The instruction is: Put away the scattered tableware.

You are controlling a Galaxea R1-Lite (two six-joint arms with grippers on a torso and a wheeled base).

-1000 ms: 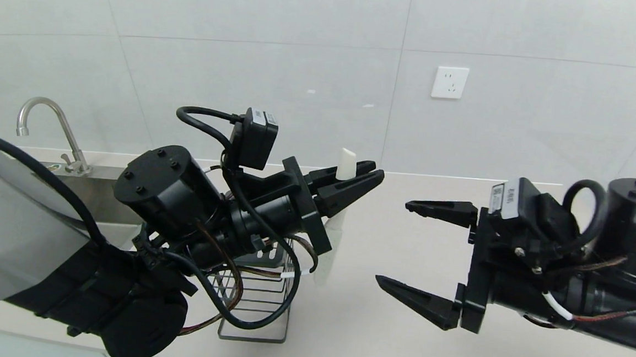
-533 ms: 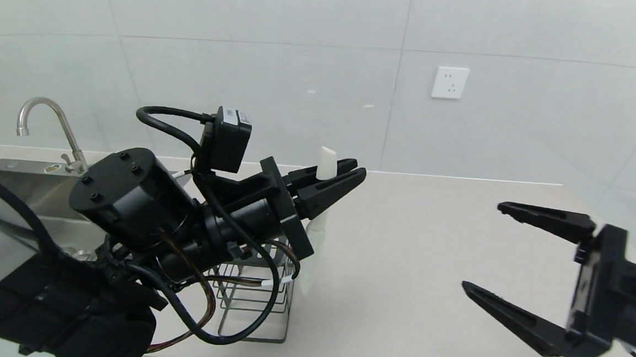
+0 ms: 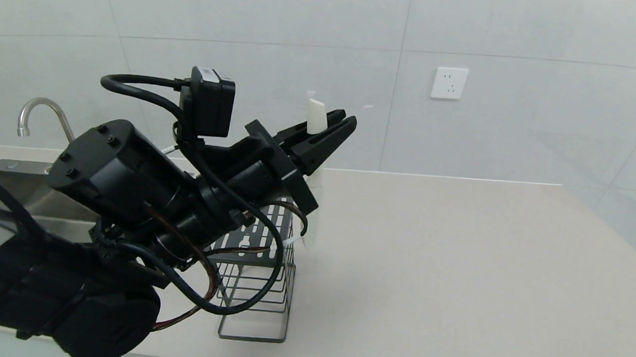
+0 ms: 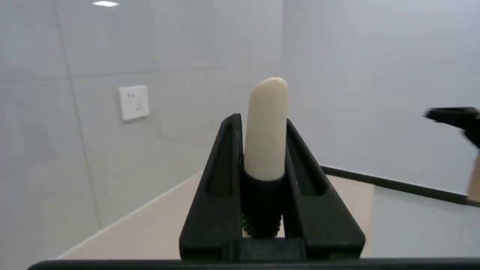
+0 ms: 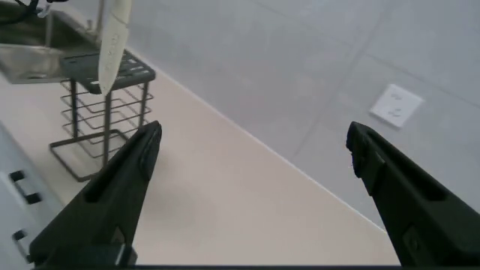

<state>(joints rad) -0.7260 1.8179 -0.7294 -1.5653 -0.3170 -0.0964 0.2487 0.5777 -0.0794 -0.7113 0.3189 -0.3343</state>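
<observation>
One white utensil (image 3: 315, 112), smooth and matte with a rounded, blunt upper end, stands nearly upright in the air over the left part of the counter, pinched between the two black, wedge-shaped fingers of the left gripper (image 3: 343, 119). The left wrist view shows the fingers pressed flat against both sides of the utensil's (image 4: 266, 127) handle. Its lower part flattens and tapers into a pale blade shape (image 5: 111, 45) that hangs just beside the right edge of a dark rack (image 3: 256, 285), close to the level of the rack's top. The rack is built of thin wire rungs on a rectangular foot, capped by a flat metal plate cut with long slots. It stands on a beige countertop (image 3: 455, 275) with a plain, even surface. A stainless sink (image 3: 14, 182) with a curved steel faucet (image 3: 40, 112) lies to the left of the rack. Behind runs a wall of large glossy grey tiles carrying a square white socket (image 3: 450, 83). The right gripper (image 5: 255, 195) is held above the counter to the right, its long, pointed black fingers spread wide with nothing between them.
</observation>
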